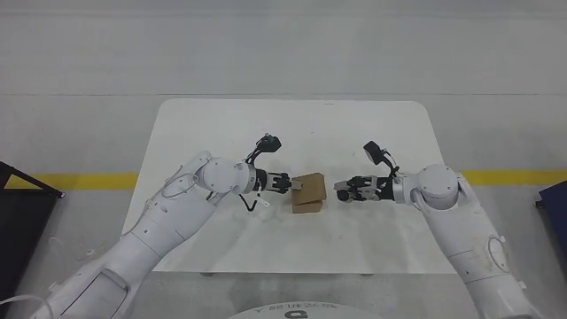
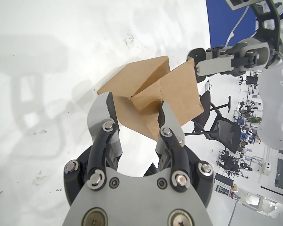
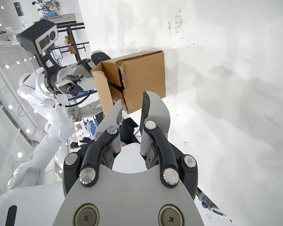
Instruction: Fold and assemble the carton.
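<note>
From above, the brown cardboard carton (image 1: 310, 190) sits about mid-counter (image 1: 266, 124), partly folded, with one arm on each side of it. The left gripper (image 1: 283, 182) reaches its side facing the counter's left edge. The right gripper (image 1: 341, 190) is level with it on the opposite side, just beside the carton.

In the left wrist view, the left gripper (image 2: 136, 111) is spread, with the carton's (image 2: 143, 90) near corner between its fingers (image 2: 110, 109). I cannot tell whether the pads press on the cardboard. One flap stands up at an angle, and the right gripper (image 2: 196, 65) is at that flap's far corner. The counter (image 2: 49, 48) below is white and scuffed.

In the right wrist view, the right gripper (image 3: 132, 109) has its fingers (image 3: 151, 104) parted, and the carton's (image 3: 141, 76) lower corner is at the gap. The carton's end flaps meet along a ragged seam. The left gripper (image 3: 96, 61) is behind the carton's far edge.
</note>
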`<action>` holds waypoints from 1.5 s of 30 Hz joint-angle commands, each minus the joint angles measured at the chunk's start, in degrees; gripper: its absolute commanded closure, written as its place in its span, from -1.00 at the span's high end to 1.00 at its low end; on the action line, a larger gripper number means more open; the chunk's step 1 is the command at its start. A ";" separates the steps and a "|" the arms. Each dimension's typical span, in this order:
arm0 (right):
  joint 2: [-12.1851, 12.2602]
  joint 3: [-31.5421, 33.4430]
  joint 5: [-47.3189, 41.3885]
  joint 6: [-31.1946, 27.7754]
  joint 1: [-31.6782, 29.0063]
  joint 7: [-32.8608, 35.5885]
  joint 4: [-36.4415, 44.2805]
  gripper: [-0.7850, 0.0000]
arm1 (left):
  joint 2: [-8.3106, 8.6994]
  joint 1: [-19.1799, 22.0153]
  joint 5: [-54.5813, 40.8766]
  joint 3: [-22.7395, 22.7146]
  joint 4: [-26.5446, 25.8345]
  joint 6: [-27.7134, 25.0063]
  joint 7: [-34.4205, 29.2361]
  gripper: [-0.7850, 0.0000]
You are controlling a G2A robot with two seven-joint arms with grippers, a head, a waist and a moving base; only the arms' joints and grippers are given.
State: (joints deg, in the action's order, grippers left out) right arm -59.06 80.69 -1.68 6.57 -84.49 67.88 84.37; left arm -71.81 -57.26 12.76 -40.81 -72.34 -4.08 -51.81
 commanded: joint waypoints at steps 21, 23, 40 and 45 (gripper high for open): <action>0.52 -4.94 2.97 0.70 1.06 -0.48 1.80 -0.37 | -0.75 0.40 0.08 0.37 1.34 -0.32 0.11 -0.15; 0.57 -5.18 2.92 0.48 1.19 -0.55 1.76 -0.28 | -0.78 0.37 -0.03 0.30 1.39 -0.42 0.14 -0.15; 0.85 -8.33 4.46 2.55 2.89 -0.95 1.44 -0.18 | -1.14 0.56 0.27 0.36 2.10 -0.49 -0.50 -0.15; 0.93 -9.02 4.46 2.29 3.20 -1.10 1.40 -0.16 | -1.23 0.59 0.26 0.35 2.24 -0.57 -0.71 -0.15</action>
State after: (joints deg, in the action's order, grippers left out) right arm -58.14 71.77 2.84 8.92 -81.32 66.84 85.78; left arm -73.02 -56.70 12.96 -40.47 -70.11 -4.67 -52.47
